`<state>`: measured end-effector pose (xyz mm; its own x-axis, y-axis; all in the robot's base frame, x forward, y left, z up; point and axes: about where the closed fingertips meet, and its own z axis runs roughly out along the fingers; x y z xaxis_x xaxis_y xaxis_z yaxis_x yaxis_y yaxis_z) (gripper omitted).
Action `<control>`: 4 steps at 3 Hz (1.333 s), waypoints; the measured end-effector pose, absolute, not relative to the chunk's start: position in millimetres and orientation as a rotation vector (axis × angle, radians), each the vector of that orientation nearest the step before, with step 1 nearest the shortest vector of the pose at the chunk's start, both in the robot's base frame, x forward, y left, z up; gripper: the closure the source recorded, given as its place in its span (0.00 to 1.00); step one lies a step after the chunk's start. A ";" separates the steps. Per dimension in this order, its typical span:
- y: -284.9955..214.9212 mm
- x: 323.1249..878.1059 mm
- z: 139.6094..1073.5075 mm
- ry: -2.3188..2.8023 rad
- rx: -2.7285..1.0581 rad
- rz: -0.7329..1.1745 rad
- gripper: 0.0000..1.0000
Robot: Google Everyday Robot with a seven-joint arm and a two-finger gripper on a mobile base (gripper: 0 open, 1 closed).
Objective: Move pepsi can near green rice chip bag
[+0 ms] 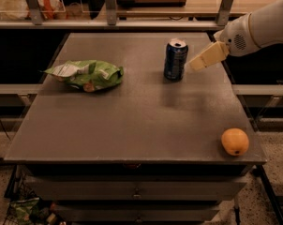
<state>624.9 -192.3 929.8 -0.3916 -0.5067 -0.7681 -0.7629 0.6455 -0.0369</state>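
Note:
The pepsi can [175, 60] stands upright on the grey table [132, 121], right of centre toward the back. The green rice chip bag [86, 74] lies flat on the table's left side, well apart from the can. My gripper [194, 64] reaches in from the right on a white arm [258, 29]. Its cream tip is just right of the can, close to it at mid height, with a small gap between them. It holds nothing.
An orange fruit [234, 141] sits near the table's front right corner. A shelf rail with metal posts [108, 3] runs behind the table. Drawers [137, 191] are below the tabletop, and clutter [24, 210] lies on the floor at the lower left.

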 end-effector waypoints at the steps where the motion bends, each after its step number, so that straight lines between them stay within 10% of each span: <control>1: -169.5 638.9 923.2 2.052 -1.052 0.464 0.00; 3: -151.0 667.1 913.1 2.017 -1.089 0.469 0.00; 4: -143.0 674.3 904.4 2.002 -1.085 0.487 0.16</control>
<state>674.3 -143.0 904.4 -0.3211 -0.5238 -0.7890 -0.8277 0.5601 -0.0350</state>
